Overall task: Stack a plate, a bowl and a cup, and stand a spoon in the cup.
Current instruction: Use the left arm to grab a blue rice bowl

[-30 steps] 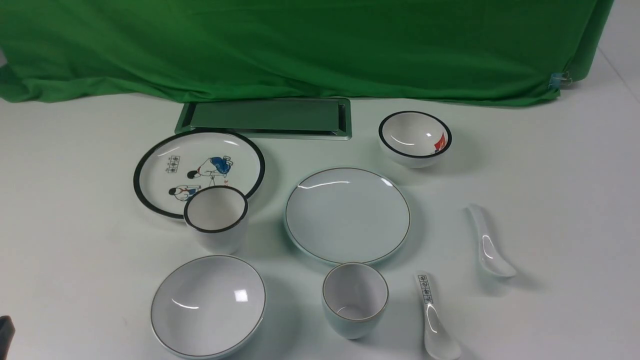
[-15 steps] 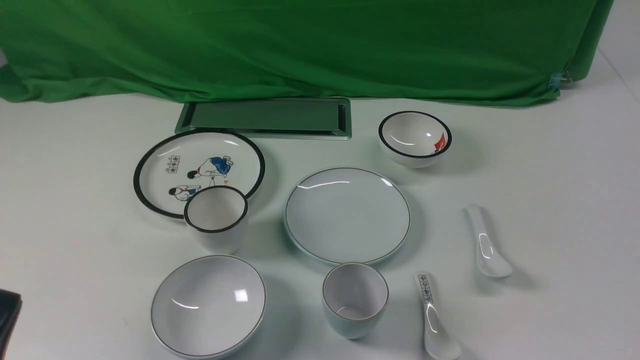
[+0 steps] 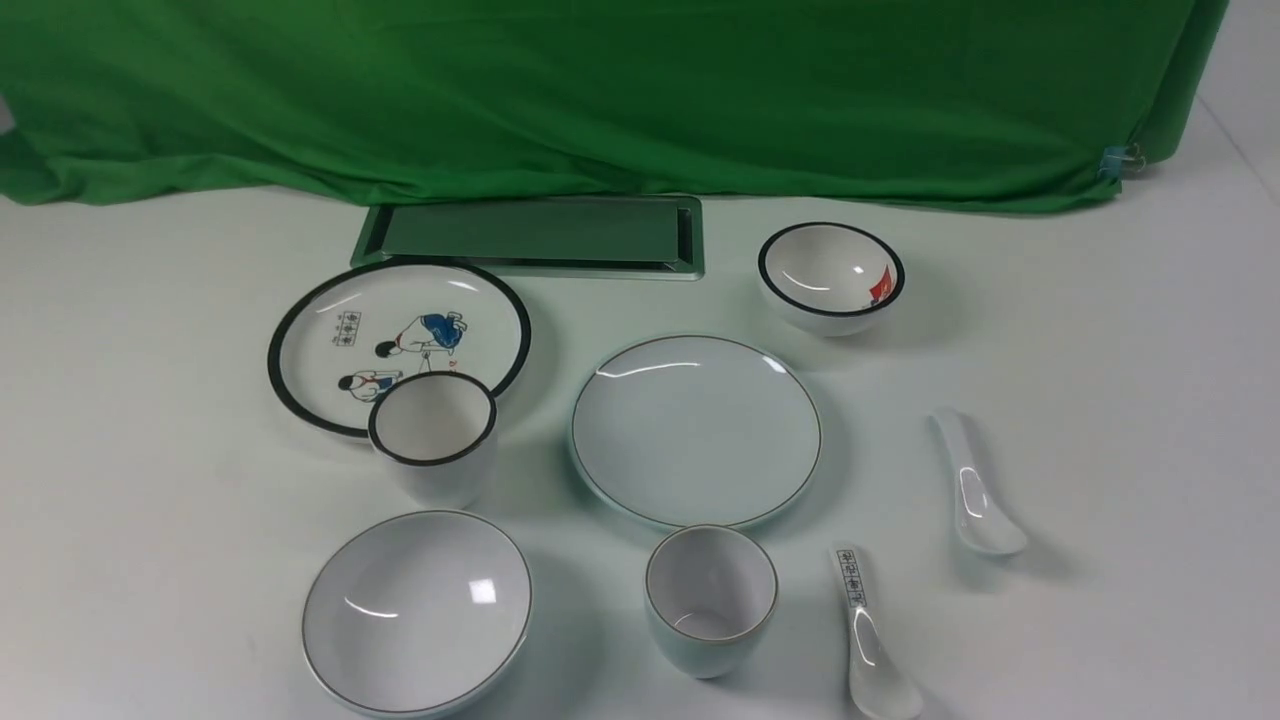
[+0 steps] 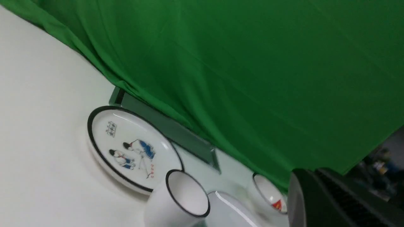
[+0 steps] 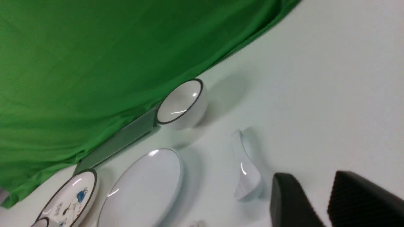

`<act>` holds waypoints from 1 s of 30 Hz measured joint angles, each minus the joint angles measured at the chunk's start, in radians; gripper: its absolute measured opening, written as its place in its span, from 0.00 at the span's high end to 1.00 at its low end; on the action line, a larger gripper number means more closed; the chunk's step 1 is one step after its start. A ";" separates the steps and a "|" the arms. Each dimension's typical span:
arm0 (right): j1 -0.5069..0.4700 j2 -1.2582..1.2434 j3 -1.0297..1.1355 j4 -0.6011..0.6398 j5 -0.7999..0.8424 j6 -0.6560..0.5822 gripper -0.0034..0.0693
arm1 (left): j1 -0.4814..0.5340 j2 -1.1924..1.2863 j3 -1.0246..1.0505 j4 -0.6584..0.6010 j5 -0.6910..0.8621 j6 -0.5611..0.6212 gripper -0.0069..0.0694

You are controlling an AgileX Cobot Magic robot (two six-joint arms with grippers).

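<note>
Stack not started: I had all four pieces separate, step one pending.
Plate [image 3: 695,430] sat bare, with the bowl [image 3: 417,612] and cup [image 3: 710,600] on the table beside it, nothing nested. The spoon [image 5: 244,170] lay flat just ahead of the right gripper [image 5: 312,178], the plate beyond it; jaws apart, empty. The left gripper [image 4: 312,183] was closed on nothing, facing the black-rimmed cup [image 4: 186,197] and cartoon plate [image 4: 132,148], both decoys. I judged the next move needed a rim grasp on the bowl, then setting it centred on the plate.
</note>
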 joint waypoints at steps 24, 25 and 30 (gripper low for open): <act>0.226 0.997 -0.783 -0.001 0.667 -0.785 0.92 | -0.340 1.114 -0.476 0.464 0.477 0.148 0.65; 0.238 1.003 -0.783 -0.001 0.664 -0.785 0.92 | -0.340 1.149 -0.476 0.468 0.449 0.136 0.61; 0.266 1.011 -0.784 -0.001 0.633 -0.808 0.91 | -0.340 1.276 -0.476 0.477 0.337 0.105 0.42</act>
